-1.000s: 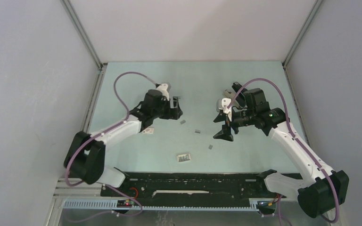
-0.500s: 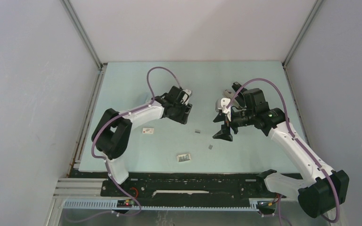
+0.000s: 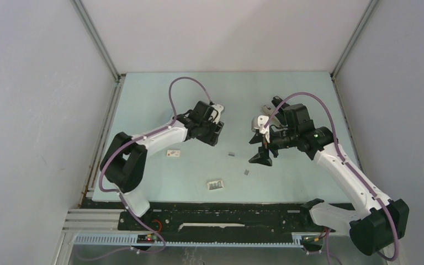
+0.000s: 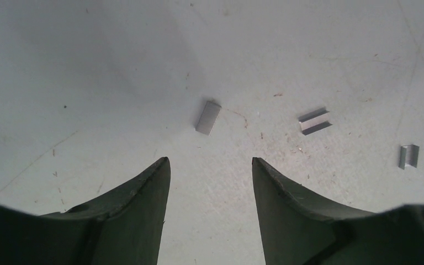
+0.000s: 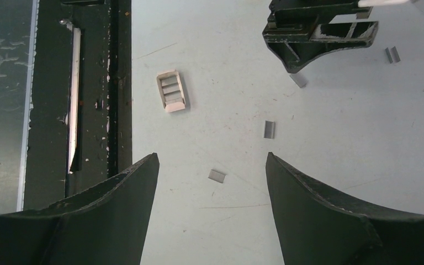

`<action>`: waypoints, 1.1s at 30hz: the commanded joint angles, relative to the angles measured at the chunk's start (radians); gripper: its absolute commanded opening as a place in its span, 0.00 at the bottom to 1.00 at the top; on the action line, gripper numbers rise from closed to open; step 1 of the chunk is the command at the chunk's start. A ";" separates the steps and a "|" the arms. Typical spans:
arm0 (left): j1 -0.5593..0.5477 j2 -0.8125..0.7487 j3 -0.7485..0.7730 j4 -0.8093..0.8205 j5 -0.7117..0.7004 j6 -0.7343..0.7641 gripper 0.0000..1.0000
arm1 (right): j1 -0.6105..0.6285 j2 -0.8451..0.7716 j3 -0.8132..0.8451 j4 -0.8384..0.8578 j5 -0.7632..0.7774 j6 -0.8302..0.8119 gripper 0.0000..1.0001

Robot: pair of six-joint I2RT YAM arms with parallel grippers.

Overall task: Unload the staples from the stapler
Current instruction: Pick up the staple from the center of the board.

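The left gripper [image 4: 210, 161] stood over the tabletop [image 3: 143, 99] left of its centre, fingers moderately apart and holding nothing. One strip of the staples [image 4: 207, 117] lay flat just ahead of the gap, clear of both fingers. A second strip [image 4: 314, 121], channel-shaped, and a third strip [image 4: 408, 156] lay further toward the tabletop's centre, each apart from the others. A single strip lay on the far side of the left gripper.

The right gripper [image 5: 211, 156] stood right of centre, fingers wide apart and empty. The third strip lay on the tabletop near its fingertips; no contact was seen. All staples observed were loose on the tabletop, between or beside the two grippers, well away from the side edges.

A white frame [image 5: 172, 91] lay close to the near edge, around its middle, beside the black rail [image 5: 94, 83]. A pale block [image 3: 173, 153] lay just beside the left arm [image 3: 154, 135].
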State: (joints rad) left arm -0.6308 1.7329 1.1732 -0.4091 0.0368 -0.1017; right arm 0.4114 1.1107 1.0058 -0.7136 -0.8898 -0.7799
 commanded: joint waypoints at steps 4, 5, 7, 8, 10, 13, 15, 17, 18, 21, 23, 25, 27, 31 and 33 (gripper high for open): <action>0.003 -0.057 -0.042 0.089 -0.001 0.037 0.62 | 0.010 0.001 -0.003 0.021 0.017 0.002 0.80; 0.004 -0.053 -0.040 0.090 0.003 0.040 0.62 | 0.010 -0.003 -0.003 0.020 0.017 0.002 0.80; 0.004 -0.045 -0.031 0.082 0.011 0.041 0.63 | 0.011 -0.011 -0.004 0.020 0.012 0.002 0.80; 0.003 -0.041 -0.025 0.079 0.019 0.043 0.63 | 0.011 -0.017 -0.004 0.020 0.010 0.002 0.80; 0.004 -0.037 -0.019 0.079 0.036 0.045 0.64 | 0.010 -0.023 -0.004 0.019 0.007 0.002 0.80; 0.003 -0.030 -0.015 0.080 0.046 0.045 0.66 | 0.010 -0.028 -0.005 0.020 0.006 0.002 0.80; 0.004 -0.025 -0.018 0.079 0.048 0.044 0.67 | 0.010 -0.029 -0.005 0.019 0.006 0.002 0.80; 0.004 -0.022 -0.024 0.084 0.051 0.043 0.67 | 0.011 -0.029 -0.004 0.019 0.009 0.002 0.80; 0.003 -0.021 -0.028 0.086 0.052 0.042 0.68 | 0.010 -0.030 -0.004 0.020 0.009 0.002 0.80; 0.003 -0.022 -0.039 0.100 0.054 0.039 0.71 | 0.013 -0.029 -0.004 0.019 0.008 0.002 0.80; 0.003 -0.026 -0.044 0.111 0.053 0.035 0.72 | 0.012 -0.028 -0.004 0.021 0.010 0.002 0.80; 0.004 -0.029 -0.044 0.117 0.050 0.034 0.72 | 0.013 -0.028 -0.004 0.019 0.009 0.002 0.80; 0.003 -0.027 -0.039 0.118 0.048 0.033 0.73 | 0.013 -0.028 -0.004 0.019 0.012 0.002 0.80; 0.004 -0.018 -0.036 0.111 0.051 0.031 0.72 | 0.013 -0.029 -0.004 0.019 0.012 0.002 0.80; 0.003 -0.012 -0.037 0.107 0.049 0.030 0.72 | 0.012 -0.029 -0.004 0.019 0.012 0.002 0.80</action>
State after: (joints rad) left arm -0.6308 1.7157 1.1576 -0.3225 0.0753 -0.0784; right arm 0.4149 1.1030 1.0058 -0.7136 -0.8730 -0.7795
